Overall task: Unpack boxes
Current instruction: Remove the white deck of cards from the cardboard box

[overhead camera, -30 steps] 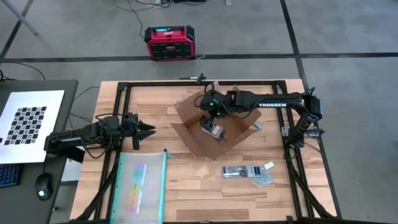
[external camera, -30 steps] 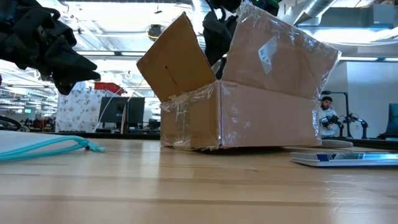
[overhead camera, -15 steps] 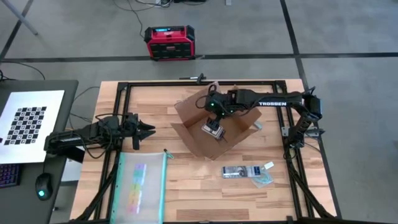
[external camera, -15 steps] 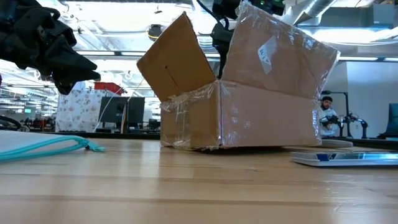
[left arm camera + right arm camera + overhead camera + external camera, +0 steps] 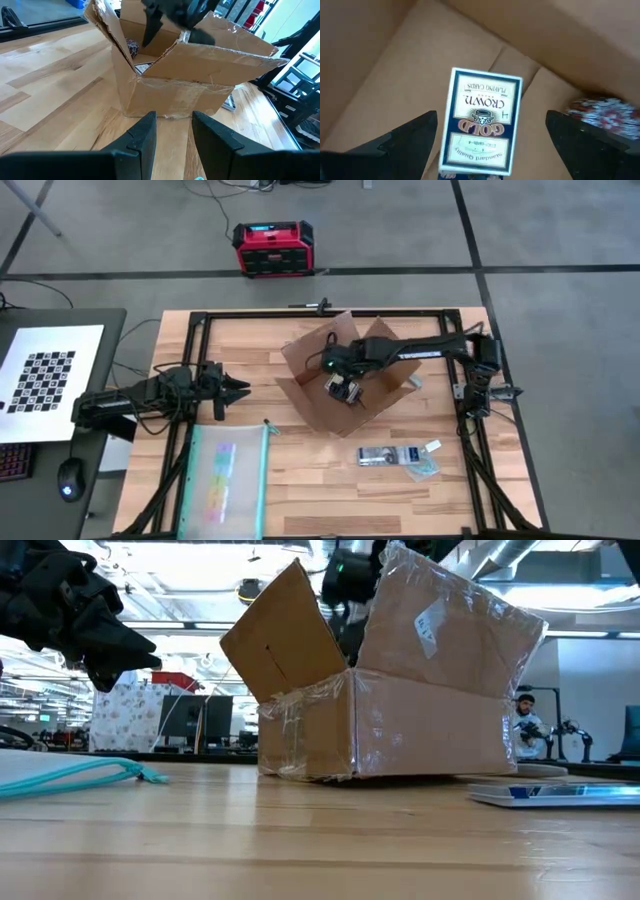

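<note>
The brown cardboard box (image 5: 312, 402) stands on its base mid-table with its taped flaps open (image 5: 400, 730). My right gripper (image 5: 492, 150) reaches down into it, open. Its fingers stand on either side of a pack of playing cards (image 5: 482, 120) that lies flat on the box floor, without touching it. A red-and-white thing (image 5: 600, 112) lies beside the pack. My left gripper (image 5: 174, 137) waits open at the table's left, pointing at the box (image 5: 175, 90), clear of it.
A clear teal-edged pouch (image 5: 228, 480) lies near the front left. Flat packets (image 5: 395, 455) lie on the table in front of the box, to the right. A red and black case (image 5: 275, 248) stands on the floor beyond the table. The raised flaps (image 5: 285, 640) hem in my right gripper.
My right gripper has sunk between the flaps into the box and tipped more steeply downward, toward the card pack. The box and the left arm have kept still.
</note>
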